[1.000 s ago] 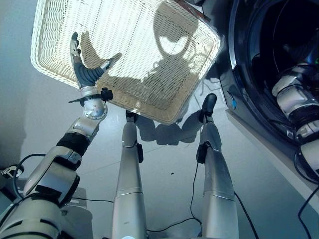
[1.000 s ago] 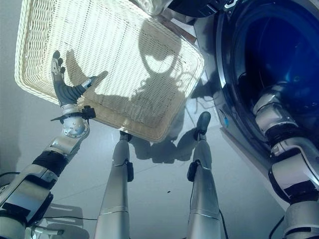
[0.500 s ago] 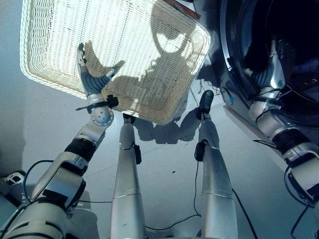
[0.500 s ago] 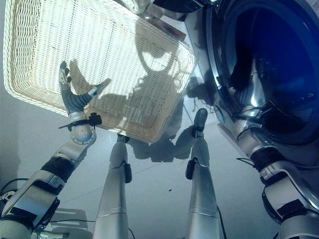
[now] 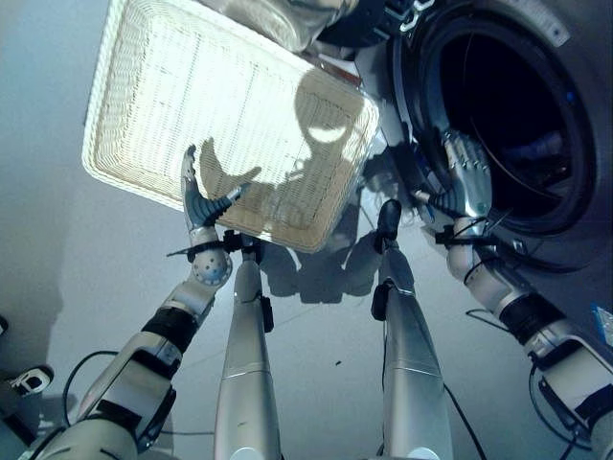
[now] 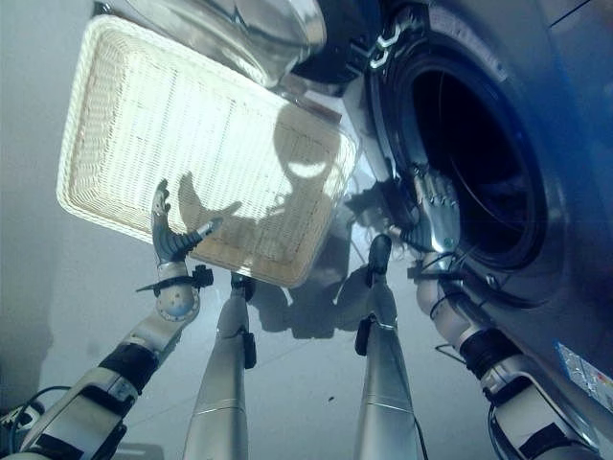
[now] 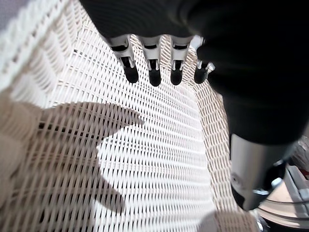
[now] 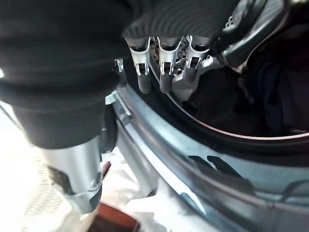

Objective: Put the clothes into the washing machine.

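The washing machine stands at the right with its round opening uncovered. Dark blue clothes lie inside the drum, also seen as a blue patch. My right hand is at the lower left rim of the opening, fingers straight and holding nothing. The white wicker basket sits on the floor at the left with no clothes showing in it. Above its near edge my left hand is open, fingers spread over the mesh.
The washer's glass door swings out over the basket's far corner. Grey floor lies around the basket and in front of the machine.
My right hand has come out of the drum and now sits at the opening's rim. The camera has shifted; the left hand keeps its place over the basket.
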Robot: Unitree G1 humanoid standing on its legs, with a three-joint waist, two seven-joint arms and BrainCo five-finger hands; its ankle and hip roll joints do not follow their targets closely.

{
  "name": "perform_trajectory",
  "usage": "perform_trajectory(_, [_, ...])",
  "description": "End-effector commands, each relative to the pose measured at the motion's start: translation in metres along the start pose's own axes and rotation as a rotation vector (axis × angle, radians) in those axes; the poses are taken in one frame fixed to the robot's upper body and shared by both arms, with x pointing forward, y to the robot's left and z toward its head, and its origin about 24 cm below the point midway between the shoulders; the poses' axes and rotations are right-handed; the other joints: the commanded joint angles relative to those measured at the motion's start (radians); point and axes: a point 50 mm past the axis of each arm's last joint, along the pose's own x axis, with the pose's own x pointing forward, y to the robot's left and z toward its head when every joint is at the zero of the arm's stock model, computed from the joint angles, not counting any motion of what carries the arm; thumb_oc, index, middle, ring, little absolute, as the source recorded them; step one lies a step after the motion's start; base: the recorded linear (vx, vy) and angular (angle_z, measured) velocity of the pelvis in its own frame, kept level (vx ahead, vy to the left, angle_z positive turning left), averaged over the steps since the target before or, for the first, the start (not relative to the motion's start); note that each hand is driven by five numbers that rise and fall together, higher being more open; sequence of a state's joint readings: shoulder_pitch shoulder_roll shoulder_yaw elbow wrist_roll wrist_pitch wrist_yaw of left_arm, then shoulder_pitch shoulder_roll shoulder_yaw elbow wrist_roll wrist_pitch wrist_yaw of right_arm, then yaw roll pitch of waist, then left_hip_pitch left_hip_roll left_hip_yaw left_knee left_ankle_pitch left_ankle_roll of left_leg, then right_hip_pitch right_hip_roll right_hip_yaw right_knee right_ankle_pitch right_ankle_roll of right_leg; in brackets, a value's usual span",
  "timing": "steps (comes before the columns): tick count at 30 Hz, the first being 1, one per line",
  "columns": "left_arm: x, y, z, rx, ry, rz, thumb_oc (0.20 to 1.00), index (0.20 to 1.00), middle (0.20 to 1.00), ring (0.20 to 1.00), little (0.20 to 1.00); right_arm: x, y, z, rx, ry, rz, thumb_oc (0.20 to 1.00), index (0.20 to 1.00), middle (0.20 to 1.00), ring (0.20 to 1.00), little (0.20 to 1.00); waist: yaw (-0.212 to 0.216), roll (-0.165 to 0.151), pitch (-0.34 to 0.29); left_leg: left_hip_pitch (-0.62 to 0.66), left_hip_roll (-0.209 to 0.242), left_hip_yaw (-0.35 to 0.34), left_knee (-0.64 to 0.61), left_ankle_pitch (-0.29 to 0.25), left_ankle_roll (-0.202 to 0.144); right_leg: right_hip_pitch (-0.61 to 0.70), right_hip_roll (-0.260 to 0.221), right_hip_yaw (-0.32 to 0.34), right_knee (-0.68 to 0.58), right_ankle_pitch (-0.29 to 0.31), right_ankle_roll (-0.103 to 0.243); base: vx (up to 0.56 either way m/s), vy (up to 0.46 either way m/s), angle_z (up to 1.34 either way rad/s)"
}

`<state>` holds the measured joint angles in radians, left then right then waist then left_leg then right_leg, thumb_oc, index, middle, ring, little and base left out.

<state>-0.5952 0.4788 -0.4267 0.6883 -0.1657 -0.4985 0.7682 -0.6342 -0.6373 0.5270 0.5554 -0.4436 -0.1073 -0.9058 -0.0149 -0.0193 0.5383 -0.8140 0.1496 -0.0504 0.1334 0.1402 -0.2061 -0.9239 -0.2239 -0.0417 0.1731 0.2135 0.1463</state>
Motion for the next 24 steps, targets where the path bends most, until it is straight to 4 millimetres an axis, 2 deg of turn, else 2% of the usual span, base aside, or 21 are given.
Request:
perform_trajectory(1, [-0.007,0.002,-0.004,-0.02,0.012,-0.005,1.0,1.0,1.0,1.0,1.0,-0.006,0.0,0.014,0.044,-0.111,0.023,1.0,1.0,1.0,1.0,1.0,-0.002,-0.001,-0.018,0.02,-0.073,0.044,0.052,-0.068,0.107,0.063,0.028,-0.053,0.011,-0.027,0.043,0.0,0.0,0.0])
perform_trajectory(2, [-0.012,0.002,-0.009,-0.016,0.034,-0.024,1.0,1.0,1.0,1.0,1.0,-0.012,0.003,0.014,0.058,-0.107,0.042,1.0,1.0,1.0,1.0,1.0,0.001,-0.001,-0.018,0.049,-0.07,0.049,0.044,-0.071,0.108,0.088,0.023,-0.057,0.007,-0.029,0.046,-0.07,-0.007,0.01])
perform_trajectory(4, [-0.043,-0.002,-0.034,0.042,0.128,-0.124,1.0,1.0,1.0,1.0,1.0,-0.036,0.016,0.015,0.123,-0.077,0.144,1.0,1.0,1.0,1.0,1.0,0.018,0.0,-0.018,0.203,-0.06,0.073,-0.001,-0.081,0.102,0.234,0.0,-0.075,-0.023,-0.041,0.056,-0.09,-0.005,0.0])
perform_trajectory(5, [-0.045,-0.003,-0.035,0.048,0.135,-0.13,1.0,1.0,1.0,1.0,1.0,-0.038,0.017,0.015,0.127,-0.074,0.151,1.0,1.0,1.0,1.0,1.0,0.019,0.001,-0.018,0.214,-0.06,0.074,-0.005,-0.082,0.102,0.245,-0.001,-0.075,-0.025,-0.042,0.056,-0.05,0.008,-0.01])
perform_trajectory(6, [-0.058,0.0,-0.046,0.081,0.177,-0.162,1.0,1.0,1.0,1.0,1.0,-0.049,0.021,0.012,0.14,-0.05,0.195,1.0,1.0,1.0,1.0,1.0,0.029,0.004,-0.018,0.285,-0.061,0.082,-0.023,-0.086,0.1,0.314,-0.011,-0.083,-0.037,-0.05,0.061,0.0,0.0,0.0])
perform_trajectory(8, [-0.067,0.005,-0.055,0.103,0.22,-0.182,1.0,1.0,1.0,1.0,1.0,-0.057,0.024,0.007,0.15,-0.025,0.233,1.0,1.0,1.0,1.0,1.0,0.035,0.005,-0.018,0.345,-0.062,0.09,-0.041,-0.087,0.1,0.374,-0.02,-0.09,-0.051,-0.055,0.066,0.0,0.0,0.0])
perform_trajectory(9, [-0.077,0.013,-0.068,0.138,0.277,-0.211,1.0,1.0,1.0,1.0,1.0,-0.071,0.027,0.0,0.163,0.022,0.278,1.0,1.0,1.0,1.0,1.0,0.043,0.008,-0.018,0.426,-0.063,0.101,-0.059,-0.093,0.099,0.457,-0.031,-0.096,-0.07,-0.062,0.072,0.01,0.013,0.04])
perform_trajectory(10, [-0.08,0.015,-0.071,0.145,0.292,-0.217,1.0,1.0,1.0,1.0,1.0,-0.075,0.028,-0.002,0.168,0.035,0.287,1.0,1.0,1.0,1.0,1.0,0.044,0.009,-0.018,0.445,-0.063,0.104,-0.064,-0.095,0.098,0.477,-0.033,-0.097,-0.076,-0.063,0.073,0.07,0.013,0.0])
perform_trajectory(11, [-0.093,0.025,-0.085,0.182,0.366,-0.251,1.0,1.0,1.0,1.0,1.0,-0.094,0.032,-0.01,0.188,0.097,0.358,1.0,1.0,1.0,1.0,1.0,0.05,0.01,-0.018,0.544,-0.064,0.114,-0.087,-0.102,0.094,0.581,-0.037,-0.101,-0.104,-0.07,0.077,0.08,0.004,0.02])
perform_trajectory(12, [-0.101,0.03,-0.091,0.2,0.404,-0.272,1.0,1.0,1.0,1.0,1.0,-0.106,0.035,-0.014,0.206,0.146,0.389,1.0,1.0,1.0,1.0,1.0,0.051,0.009,-0.025,0.585,-0.063,0.117,-0.1,-0.104,0.092,0.625,-0.037,-0.104,-0.119,-0.072,0.077,0.08,0.001,0.03])
perform_trajectory(13, [-0.103,0.03,-0.093,0.205,0.413,-0.278,1.0,1.0,1.0,1.0,1.0,-0.108,0.035,-0.015,0.213,0.16,0.395,1.0,1.0,1.0,1.0,1.0,0.052,0.01,-0.026,0.596,-0.063,0.118,-0.104,-0.104,0.092,0.636,-0.037,-0.105,-0.124,-0.072,0.077,0.12,-0.019,0.08])
perform_trajectory(14, [-0.121,0.037,-0.104,0.25,0.478,-0.319,1.0,1.0,1.0,1.0,1.0,-0.132,0.041,-0.022,0.241,0.256,0.486,1.0,1.0,1.0,1.0,1.0,0.052,0.008,-0.073,0.648,-0.062,0.127,-0.131,-0.106,0.088,0.699,-0.035,-0.113,-0.157,-0.075,0.077,0.1,-0.019,0.08])
perform_trajectory(15, [-0.124,0.039,-0.106,0.255,0.492,-0.324,1.0,1.0,1.0,1.0,1.0,-0.135,0.042,-0.023,0.248,0.277,0.497,1.0,1.0,1.0,1.0,1.0,0.052,0.008,-0.079,0.657,-0.061,0.129,-0.135,-0.107,0.087,0.709,-0.035,-0.115,-0.162,-0.075,0.077,0.16,-0.031,0.14])
perform_trajectory(16, [-0.138,0.047,-0.114,0.27,0.558,-0.338,1.0,1.0,1.0,1.0,1.0,-0.154,0.045,-0.028,0.256,0.351,0.555,1.0,1.0,1.0,1.0,1.0,0.053,0.008,-0.115,0.693,-0.06,0.132,-0.15,-0.106,0.086,0.747,-0.033,-0.12,-0.176,-0.077,0.076,0.09,-0.017,0.1])
perform_trajectory(18, [-0.15,0.054,-0.12,0.277,0.61,-0.344,1.0,1.0,1.0,1.0,1.0,-0.17,0.046,-0.032,0.259,0.403,0.602,1.0,1.0,1.0,1.0,1.0,0.052,0.009,-0.144,0.719,-0.057,0.136,-0.158,-0.106,0.085,0.775,-0.032,-0.125,-0.184,-0.079,0.075,0.12,-0.019,0.03])
perform_trajectory(19, [-0.161,0.06,-0.125,0.277,0.665,-0.348,1.0,1.0,1.0,1.0,1.0,-0.184,0.048,-0.037,0.28,0.487,0.65,1.0,1.0,1.0,1.0,1.0,0.052,0.008,-0.171,0.741,-0.055,0.138,-0.164,-0.106,0.085,0.798,-0.03,-0.128,-0.191,-0.081,0.074,0.19,-0.034,0.0])
perform_trajectory(20, [-0.178,0.069,-0.132,0.284,0.745,-0.365,1.0,1.0,1.0,1.0,1.0,-0.21,0.049,-0.045,0.307,0.623,0.721,1.0,1.0,1.0,1.0,1.0,0.052,0.007,-0.219,0.777,-0.051,0.145,-0.179,-0.104,0.083,0.837,-0.028,-0.134,-0.204,-0.083,0.072,0.17,-0.036,0.06])
perform_trajectory(21, [-0.185,0.072,-0.135,0.275,0.787,-0.373,1.0,1.0,1.0,1.0,1.0,-0.22,0.049,-0.048,0.318,0.686,0.75,1.0,1.0,1.0,1.0,1.0,0.052,0.007,-0.234,0.791,-0.05,0.147,-0.185,-0.103,0.083,0.851,-0.027,-0.137,-0.209,-0.084,0.072,0.18,-0.042,0.12])
perform_trajectory(22, [-0.198,0.078,-0.14,0.259,0.865,-0.392,1.0,1.0,1.0,1.0,1.0,-0.243,0.05,-0.054,0.345,0.821,0.816,1.0,1.0,1.0,1.0,1.0,0.052,0.005,-0.267,0.813,-0.047,0.153,-0.196,-0.102,0.083,0.874,-0.025,-0.14,-0.219,-0.086,0.071,0.1,-0.026,0.13])
perform_trajectory(23, [-0.201,0.079,-0.141,0.26,0.877,-0.397,1.0,1.0,1.0,1.0,1.0,-0.247,0.05,-0.055,0.346,0.837,0.83,1.0,1.0,1.0,1.0,1.0,0.052,0.005,-0.273,0.819,-0.047,0.154,-0.199,-0.101,0.083,0.88,-0.024,-0.142,-0.222,-0.086,0.071,0.16,-0.038,0.05])
perform_trajectory(24, [-0.219,0.087,-0.147,0.242,0.987,-0.428,1.0,1.0,1.0,1.0,1.0,-0.278,0.048,-0.062,0.383,1.038,0.889,1.0,1.0,1.0,1.0,1.0,0.053,0.006,-0.313,0.846,-0.043,0.164,-0.208,-0.101,0.082,0.91,-0.022,-0.149,-0.234,-0.087,0.07,0.18,-0.027,0.01])
